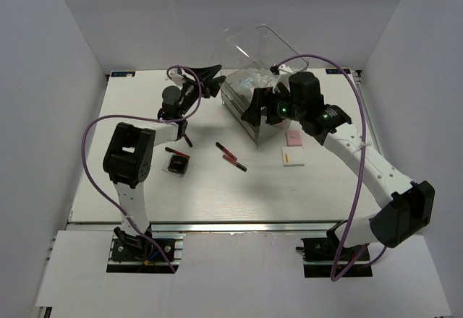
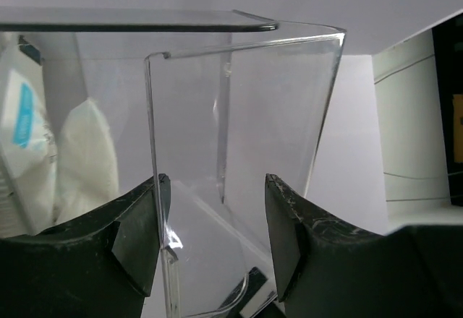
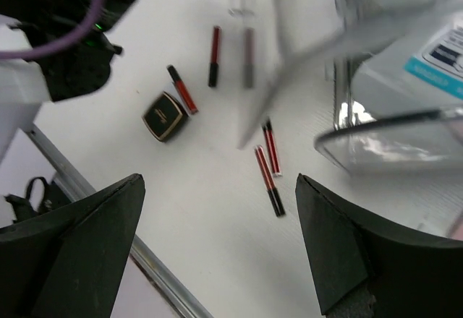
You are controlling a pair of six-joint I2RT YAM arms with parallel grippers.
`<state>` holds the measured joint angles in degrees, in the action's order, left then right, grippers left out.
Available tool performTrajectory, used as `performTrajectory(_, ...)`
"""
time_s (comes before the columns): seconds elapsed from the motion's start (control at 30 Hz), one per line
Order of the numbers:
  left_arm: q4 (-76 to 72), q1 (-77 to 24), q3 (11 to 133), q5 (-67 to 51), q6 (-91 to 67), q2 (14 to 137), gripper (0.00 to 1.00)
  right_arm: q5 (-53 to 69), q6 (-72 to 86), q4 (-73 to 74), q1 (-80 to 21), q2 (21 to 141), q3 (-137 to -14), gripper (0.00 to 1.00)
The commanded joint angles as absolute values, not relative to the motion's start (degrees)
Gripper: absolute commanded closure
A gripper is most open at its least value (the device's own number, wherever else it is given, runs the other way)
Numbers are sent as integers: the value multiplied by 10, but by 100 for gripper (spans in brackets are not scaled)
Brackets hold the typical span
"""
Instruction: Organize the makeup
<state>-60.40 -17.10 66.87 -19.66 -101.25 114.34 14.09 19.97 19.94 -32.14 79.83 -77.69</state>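
- Left gripper [image 2: 213, 235]: jaws partly apart astride a wall of the clear drawer case [image 1: 235, 92]. They do not clamp it.
- Table [image 1: 145, 195], lying loose: black square compact [image 1: 177, 164]; thin black-and-red pencils [image 1: 230, 156].
- Case contents: white blue-printed packet [image 2: 25, 115].
- Right gripper [image 3: 217, 188]: jaws spread wide, holding nothing, just beside the case.
- Table, right of the case: pink square [image 1: 294, 139]; white flat box [image 1: 292, 158] just beside it.

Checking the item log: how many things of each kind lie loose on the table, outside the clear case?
Pencils: 4
Black compact: 1
Pink square: 1
White flat box: 1
Total: 7
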Motion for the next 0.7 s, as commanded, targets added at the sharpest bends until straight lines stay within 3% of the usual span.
performTrajectory(0.0, -629, -171, 704, -194, -1021, 1138, 35, 124, 128, 242, -315, 768, -775, 11)
performTrajectory(0.17, -564, -155, 692, -221, -1001, 1127, 30, 115, 61, 301, -306, 772, -793, 11)
performTrajectory(0.3, -184, -136, 728, -219, -847, 1087, 16, 114, 36, 294, -286, 746, -766, 11)
performTrajectory(0.33, -118, -133, 736, -211, -822, 1084, 6, 114, 33, 293, -280, 744, -763, 11)
performTrajectory(0.37, -22, -130, 744, -201, -803, 1081, 4, 113, 29, 290, -277, 741, -759, 11)
performTrajectory(0.47, 74, -124, 755, -161, -753, 1075, 2, 112, 21, 286, -264, 734, -749, 11)
performTrajectory(0.67, -59, -124, 715, -187, -783, 1093, 2, 209, -102, 300, -244, 731, -748, 11)
